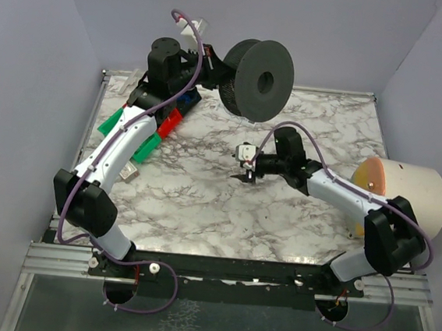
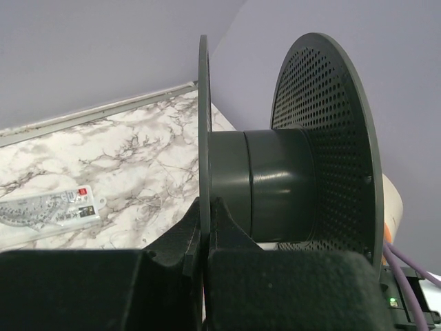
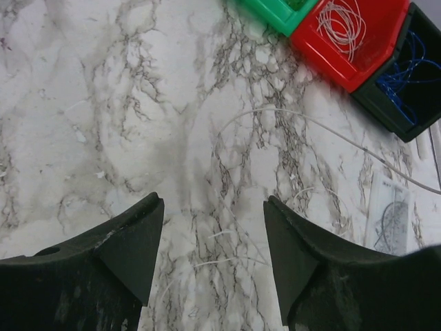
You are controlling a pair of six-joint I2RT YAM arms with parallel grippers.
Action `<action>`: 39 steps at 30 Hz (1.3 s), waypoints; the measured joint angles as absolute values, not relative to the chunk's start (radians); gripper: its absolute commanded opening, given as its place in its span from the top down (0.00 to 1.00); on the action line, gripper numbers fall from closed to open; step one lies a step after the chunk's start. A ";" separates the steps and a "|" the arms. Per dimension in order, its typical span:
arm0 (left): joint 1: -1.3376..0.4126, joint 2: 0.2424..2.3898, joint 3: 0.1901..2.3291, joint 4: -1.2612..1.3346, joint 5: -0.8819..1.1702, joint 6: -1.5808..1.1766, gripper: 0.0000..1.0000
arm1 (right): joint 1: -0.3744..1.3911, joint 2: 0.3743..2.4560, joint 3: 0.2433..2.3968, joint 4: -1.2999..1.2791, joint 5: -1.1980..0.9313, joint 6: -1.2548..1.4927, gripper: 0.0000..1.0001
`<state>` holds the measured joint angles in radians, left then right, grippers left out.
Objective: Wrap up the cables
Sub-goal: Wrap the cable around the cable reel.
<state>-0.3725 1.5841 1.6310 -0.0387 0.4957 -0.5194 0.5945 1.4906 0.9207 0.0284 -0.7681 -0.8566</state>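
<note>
The big black perforated two-flanged plastic spool (image 1: 259, 79) is held up at 12 o'clock of the marbled bench (image 1: 201, 210), one flange pinched by the left hand (image 2: 204, 252); hub looks bare. The right hand (image 3: 213, 221) is spread above the thin white cable (image 3: 331, 132), which lies loose toward 2 o'clock. The cable should be pinched near its end, then fed between the flanges.

Spool (image 2: 275, 186) pinched by its near flange in the left jaws.
The thin near flange stands upright and edge-on, clamped tight between the two black padded fingers (image 2: 103, 289) at the bottom of the view. Past it the smooth dark hub runs to the far flange, a round disc pierced all over with small holes. Behind lies the marbled table (image 2: 124, 152), with a clear plastic packet bearing a red-and-black label flat on it at left, well apart from the spool. A purple hose (image 2: 406, 265) shows at lower right, and a cream-and-orange curved thing (image 2: 391, 207) peeks from behind the far flange.
</note>
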 measured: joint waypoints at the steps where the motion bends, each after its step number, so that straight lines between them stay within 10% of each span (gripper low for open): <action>1: -0.372 1.584 1.628 -0.034 0.500 -0.524 1.00 | 0.595 1.499 0.921 0.042 -0.758 -0.854 0.34; 10: -0.368 1.584 1.626 -0.001 0.530 -0.562 1.00 | 0.595 1.698 0.958 0.054 -0.667 -0.844 0.38; 16: -0.368 1.581 1.617 0.007 0.535 -0.566 1.00 | 0.595 1.713 0.966 0.065 -0.611 -0.789 0.99; 39: -0.283 1.459 1.508 -0.157 0.621 -0.270 1.00 | 0.127 1.557 0.999 0.065 -0.700 -0.358 0.99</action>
<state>-0.2832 1.4593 1.5078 -0.1574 0.6212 -0.2699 0.1272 1.5566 0.9993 0.0650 -0.6998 -0.3576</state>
